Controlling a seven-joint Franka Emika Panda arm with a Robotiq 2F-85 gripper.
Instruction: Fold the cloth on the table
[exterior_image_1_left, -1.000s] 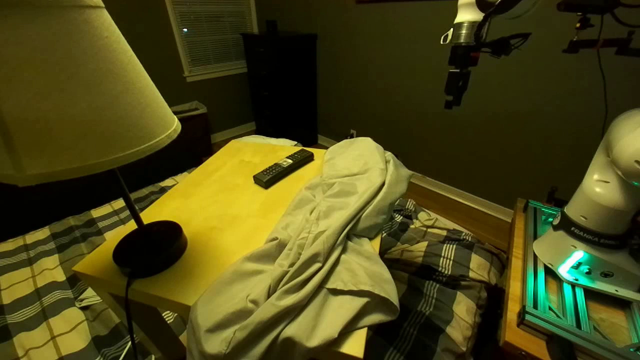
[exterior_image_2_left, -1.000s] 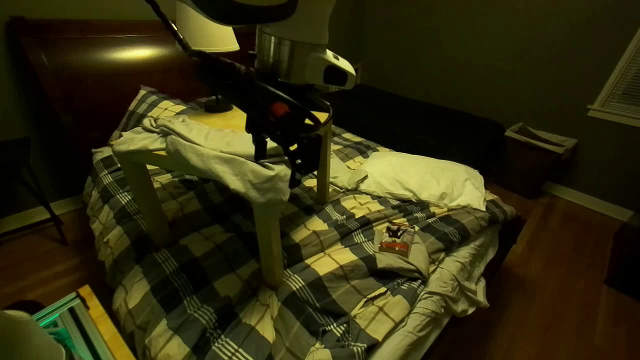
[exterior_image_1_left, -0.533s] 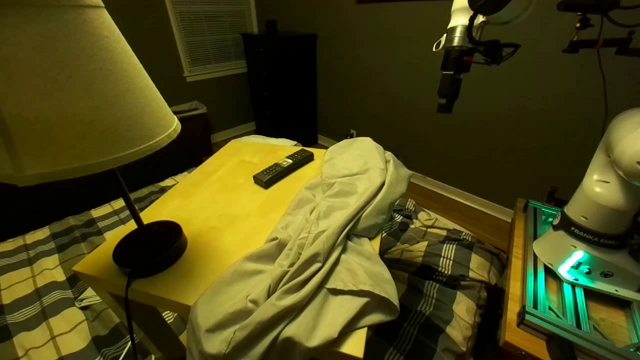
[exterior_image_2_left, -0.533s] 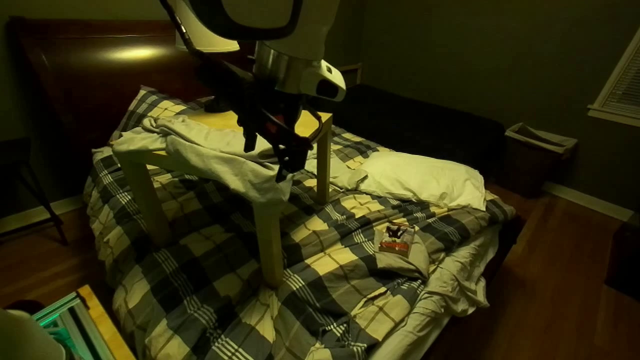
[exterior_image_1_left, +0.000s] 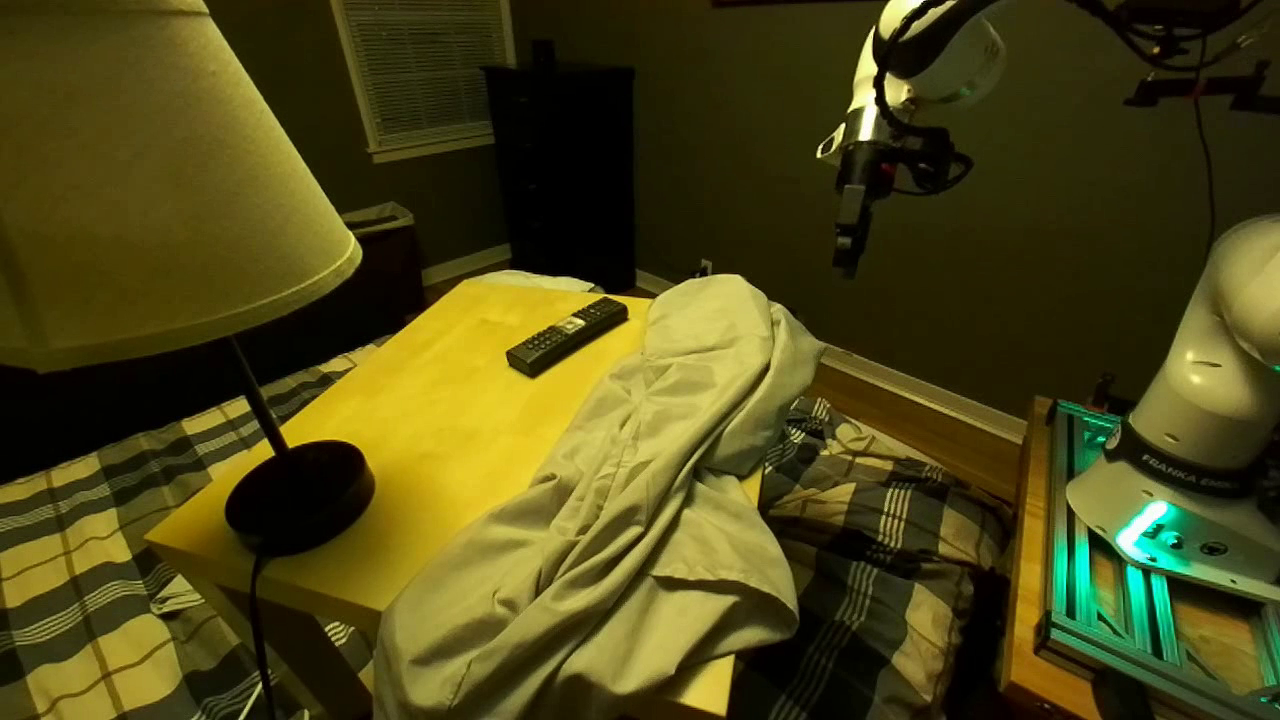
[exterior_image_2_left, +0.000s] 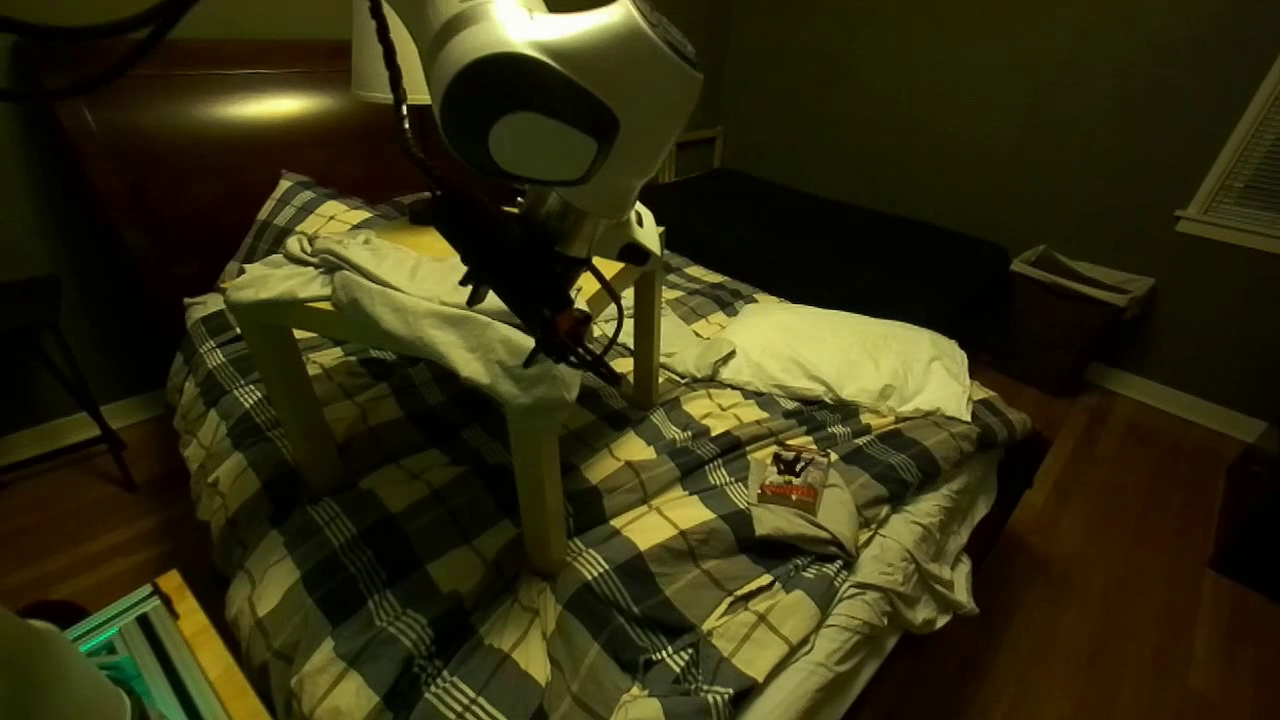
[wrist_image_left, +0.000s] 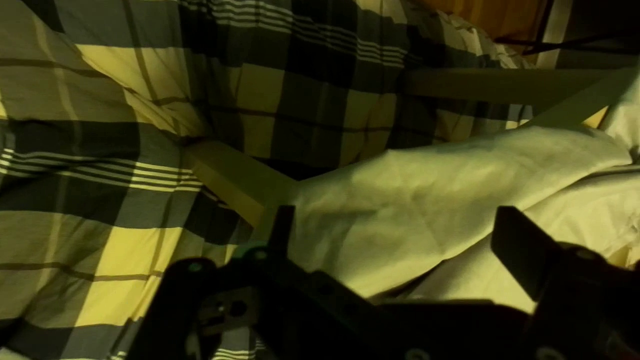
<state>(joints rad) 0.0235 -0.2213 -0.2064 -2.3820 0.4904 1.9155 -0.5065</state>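
Note:
The pale grey-beige cloth (exterior_image_1_left: 640, 480) lies rumpled along one side of the yellow table (exterior_image_1_left: 450, 400) and hangs over its edge. It also shows in an exterior view (exterior_image_2_left: 430, 320), partly behind the arm, and in the wrist view (wrist_image_left: 425, 195). My gripper (exterior_image_1_left: 847, 265) is in the air above and beyond the far end of the cloth, apart from it. In the wrist view the gripper (wrist_image_left: 395, 212) is open, with its fingers wide apart. Nothing is between them, and the cloth and a table corner lie below.
A black remote (exterior_image_1_left: 567, 337) and a lamp with a round black base (exterior_image_1_left: 300, 495) stand on the table. The table stands on a bed with plaid bedding (exterior_image_2_left: 420, 600). A white pillow (exterior_image_2_left: 850, 355) and a small box (exterior_image_2_left: 795, 480) lie on the bed.
My gripper has moved down and toward the table and the cloth, and the wrist has tilted. The cloth, remote and lamp have not moved.

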